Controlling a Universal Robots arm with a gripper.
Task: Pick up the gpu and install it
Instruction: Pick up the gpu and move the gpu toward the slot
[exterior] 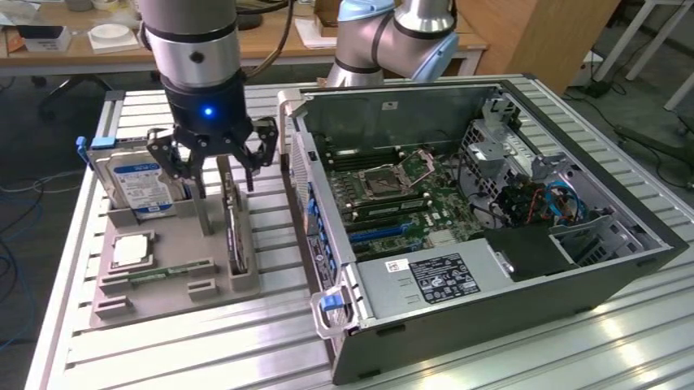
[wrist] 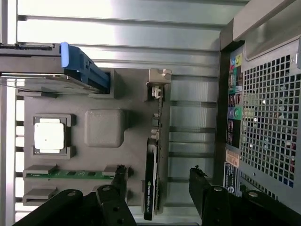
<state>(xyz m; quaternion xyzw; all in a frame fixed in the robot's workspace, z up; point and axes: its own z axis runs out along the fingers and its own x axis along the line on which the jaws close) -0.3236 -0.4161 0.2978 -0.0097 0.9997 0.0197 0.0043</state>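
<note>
The gpu stands on edge in a slot of the grey parts holder, a thin dark card with a silvery bracket at its far end. From the wrist view the gpu runs as a narrow black strip between my two fingers. My gripper hangs just above the card's far half, open, its dark fingers either side of the card and apart from it. The gripper holds nothing.
The holder also carries a silver hard drive with a blue label, a square processor and a green memory stick. An open computer case with its motherboard lies at the exterior view's right, close beside the holder.
</note>
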